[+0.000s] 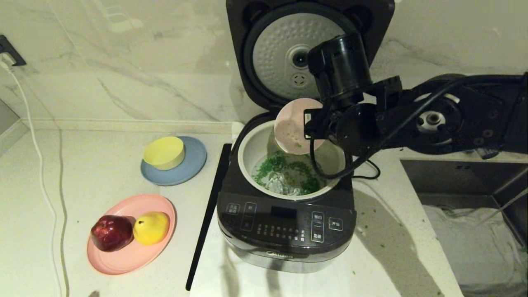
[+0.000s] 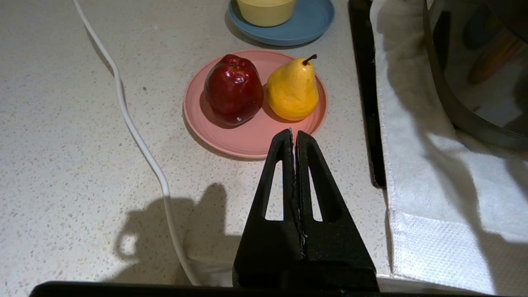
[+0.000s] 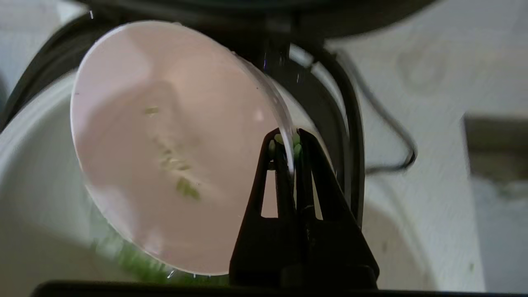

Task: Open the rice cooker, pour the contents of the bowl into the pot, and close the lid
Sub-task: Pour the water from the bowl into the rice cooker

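The dark rice cooker (image 1: 284,225) stands open on a white towel, its lid (image 1: 288,53) raised with the dimpled silver plate facing me. My right gripper (image 3: 288,138) is shut on the rim of the pale pink bowl (image 1: 293,130) (image 3: 165,148), which is tipped steeply on edge over the off-white pot (image 1: 251,152). Green bits (image 1: 288,171) lie on the pot's bottom; a few cling inside the bowl. My left gripper (image 2: 294,134) is shut with nothing in it, well above the counter near the pink plate; it does not show in the head view.
A pink plate (image 1: 123,255) (image 2: 247,138) holds a red apple (image 1: 111,233) and a yellow pear (image 1: 152,227). A yellow bowl (image 1: 163,152) sits on a blue plate (image 1: 194,163). A white cable (image 1: 41,185) runs down the left; a sink (image 1: 474,214) lies right. Green bits are scattered on the counter.
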Available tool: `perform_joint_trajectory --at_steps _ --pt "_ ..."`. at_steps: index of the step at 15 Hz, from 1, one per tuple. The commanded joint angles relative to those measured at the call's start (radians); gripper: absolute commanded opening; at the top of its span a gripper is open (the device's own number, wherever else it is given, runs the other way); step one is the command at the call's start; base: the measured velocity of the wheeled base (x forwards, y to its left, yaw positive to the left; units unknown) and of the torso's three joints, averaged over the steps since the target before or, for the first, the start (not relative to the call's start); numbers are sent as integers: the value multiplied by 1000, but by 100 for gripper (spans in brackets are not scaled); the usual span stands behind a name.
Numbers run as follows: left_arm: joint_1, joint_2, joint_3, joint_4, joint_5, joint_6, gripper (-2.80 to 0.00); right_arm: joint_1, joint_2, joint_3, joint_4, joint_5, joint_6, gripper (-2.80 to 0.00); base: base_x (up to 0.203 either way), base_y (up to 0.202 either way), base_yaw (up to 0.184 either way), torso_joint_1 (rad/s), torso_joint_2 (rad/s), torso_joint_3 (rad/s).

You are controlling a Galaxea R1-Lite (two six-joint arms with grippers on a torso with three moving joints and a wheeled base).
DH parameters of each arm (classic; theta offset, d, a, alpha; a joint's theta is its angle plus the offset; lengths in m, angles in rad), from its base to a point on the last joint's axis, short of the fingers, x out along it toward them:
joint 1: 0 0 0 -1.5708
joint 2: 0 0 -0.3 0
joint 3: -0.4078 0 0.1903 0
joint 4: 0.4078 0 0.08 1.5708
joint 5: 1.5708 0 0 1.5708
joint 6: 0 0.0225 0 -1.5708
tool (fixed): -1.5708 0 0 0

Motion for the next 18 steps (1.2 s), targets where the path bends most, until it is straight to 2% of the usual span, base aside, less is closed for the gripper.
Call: perform_joint_trajectory --at_steps 1,4,5,8,9,10,11,14,18 --pt "0 1 9 0 1 -1 -280 16 0 140 -285 -37 -126 -280 0 0 0 0 0 0" --pt "0 1 9 -1 1 0 -280 19 13 323 -766 -49 -393 -280 0 0 0 0 0 0" --pt "0 1 9 0 0 -1 -280 18 28 366 -969 -49 -496 -280 0 0 0 0 0 0" --pt "0 1 9 1 1 0 -280 12 116 451 -1504 -27 -814 -280 0 0 0 0 0 0" --pt "0 1 9 -1 1 0 -280 10 149 468 -1627 -11 -902 -280 0 0 0 0 0 0" --pt "0 1 9 0 1 -1 -280 6 171 486 -1703 7 -953 -280 0 0 0 0 0 0" --pt "0 1 9 -1 0 -1 -280 4 177 509 -1734 27 -968 -280 0 0 0 0 0 0" --pt "0 1 9 1 1 0 -280 3 182 570 -1755 63 -971 -280 0 0 0 0 0 0" --pt "0 1 9 1 1 -1 -280 9 184 583 -1755 92 -999 -280 0 0 0 0 0 0"
